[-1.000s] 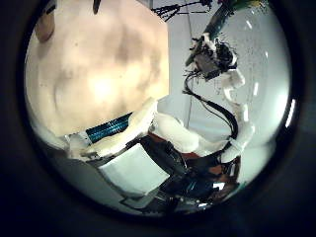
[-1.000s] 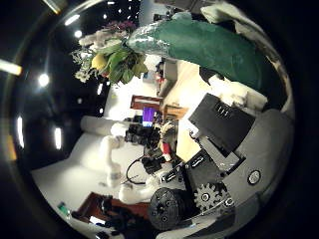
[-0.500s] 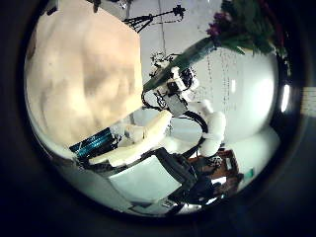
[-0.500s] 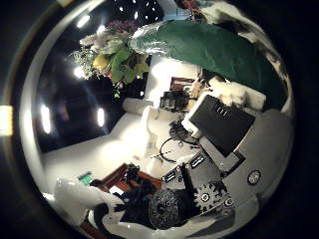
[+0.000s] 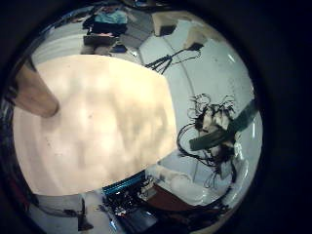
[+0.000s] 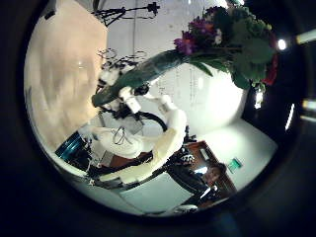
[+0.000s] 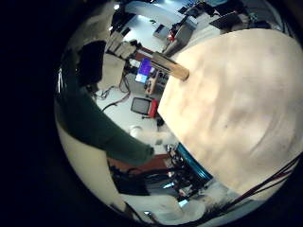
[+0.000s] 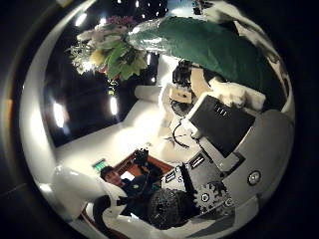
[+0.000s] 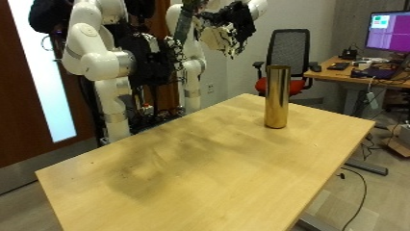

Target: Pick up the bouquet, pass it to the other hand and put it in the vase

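The bouquet has pink, purple and green blooms (image 6: 232, 39) and a dark green wrap (image 6: 148, 71). In the left thumb side palm view my right hand (image 6: 116, 85) is curled round the wrap, high in the air beside the table (image 6: 59, 69). In the right thumb side palm view the wrap (image 8: 209, 50) lies close against my fingers (image 8: 219, 129), with the blooms (image 8: 105, 50) beyond. In the outside view a dark hand (image 9: 236, 19) is high above the table's far edge. The gold vase (image 9: 275, 96) stands upright on the table (image 9: 192, 168), away from the hand. The left hand's fingers do not show.
An office chair (image 9: 290, 48) and a desk with a monitor (image 9: 387, 31) stand behind the vase. The vase also shows in the left little finger side palm view (image 5: 34, 88) and the right little finger side palm view (image 7: 167, 64), at the table's edge.
The left palm camera has swung, so the right hand and bouquet now show whole and nearer. The right palm view's background has shifted; the wrap stays in the right hand.
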Tool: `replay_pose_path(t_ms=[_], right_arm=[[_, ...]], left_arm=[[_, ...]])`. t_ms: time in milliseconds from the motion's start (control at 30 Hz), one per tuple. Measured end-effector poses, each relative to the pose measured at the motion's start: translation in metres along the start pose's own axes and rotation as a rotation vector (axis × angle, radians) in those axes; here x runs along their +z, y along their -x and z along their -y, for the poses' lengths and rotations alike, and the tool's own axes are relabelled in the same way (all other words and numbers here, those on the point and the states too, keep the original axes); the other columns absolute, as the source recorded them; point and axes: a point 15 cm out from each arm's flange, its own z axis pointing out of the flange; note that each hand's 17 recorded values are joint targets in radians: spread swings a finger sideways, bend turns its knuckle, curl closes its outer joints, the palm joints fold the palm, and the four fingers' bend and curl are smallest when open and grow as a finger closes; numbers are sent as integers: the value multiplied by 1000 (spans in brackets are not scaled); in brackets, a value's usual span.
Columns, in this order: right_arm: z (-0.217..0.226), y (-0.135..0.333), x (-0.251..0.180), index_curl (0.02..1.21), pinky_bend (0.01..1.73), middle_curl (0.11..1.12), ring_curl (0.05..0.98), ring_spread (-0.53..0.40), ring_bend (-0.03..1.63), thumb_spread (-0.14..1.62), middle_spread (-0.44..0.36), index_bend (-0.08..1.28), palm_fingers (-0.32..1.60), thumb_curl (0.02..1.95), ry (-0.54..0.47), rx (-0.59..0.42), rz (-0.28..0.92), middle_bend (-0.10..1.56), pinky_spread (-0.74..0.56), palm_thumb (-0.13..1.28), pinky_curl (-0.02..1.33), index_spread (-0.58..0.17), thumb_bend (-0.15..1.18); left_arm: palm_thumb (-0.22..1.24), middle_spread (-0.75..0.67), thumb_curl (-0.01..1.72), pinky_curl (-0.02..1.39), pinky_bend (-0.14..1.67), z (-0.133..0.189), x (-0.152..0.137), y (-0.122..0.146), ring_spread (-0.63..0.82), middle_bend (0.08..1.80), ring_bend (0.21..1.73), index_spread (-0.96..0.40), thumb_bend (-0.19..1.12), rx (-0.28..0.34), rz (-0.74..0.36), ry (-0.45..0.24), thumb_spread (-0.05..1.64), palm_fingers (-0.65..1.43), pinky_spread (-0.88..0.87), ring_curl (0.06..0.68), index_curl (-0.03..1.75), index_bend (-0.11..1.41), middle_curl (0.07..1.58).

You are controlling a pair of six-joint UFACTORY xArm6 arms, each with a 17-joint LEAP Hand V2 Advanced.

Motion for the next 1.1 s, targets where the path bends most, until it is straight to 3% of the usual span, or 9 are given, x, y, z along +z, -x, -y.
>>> replay_pose_path(t_ms=[400, 633, 733, 867, 1100], right_arm=[[23, -9, 49, 1064, 1071, 747, 678, -196, 1413, 296, -124, 1013, 1110, 958, 84, -17, -54, 1373, -256, 1200, 1077, -291, -18], [25, -6, 61, 1065, 1062, 748, 681, -197, 1410, 297, -124, 1012, 1111, 961, 104, -26, -46, 1372, -260, 1199, 1090, -291, -18], [28, -7, 67, 1065, 1058, 748, 683, -197, 1409, 294, -125, 1012, 1112, 965, 104, -29, -47, 1371, -262, 1204, 1095, -291, -17], [30, -9, 68, 1066, 1055, 749, 685, -197, 1404, 292, -125, 1011, 1112, 969, 96, -31, -56, 1370, -264, 1204, 1101, -291, -18], [30, -6, 74, 1067, 1049, 749, 685, -196, 1396, 290, -125, 1009, 1114, 973, 107, -40, -60, 1369, -267, 1203, 1109, -292, -18]], left_arm=[[228, 359, 332, 293, 314, 7, 4, -20, 480, 238, 610, 258, -38, 25, -168, 36, 752, 136, 495, 161, 290, 158, 329], [263, 245, 338, 284, 265, 9, 6, -20, 470, 378, 601, 277, -33, -10, -188, 42, 755, 192, 483, 161, 270, 140, 371], [293, 120, 339, 281, 241, 10, 9, -19, 448, 521, 595, 287, -35, -29, -196, 51, 764, 245, 469, 159, 258, 143, 419], [349, -39, 341, 284, 229, 6, 22, -21, 328, 717, 636, 227, -31, -58, -200, 104, 780, 314, 407, 167, 266, 160, 521], [426, -163, 340, 306, 310, 8, 23, -19, 72, 828, 764, 157, -28, -99, -197, 112, 808, 343, 240, 193, 318, 186, 681]])
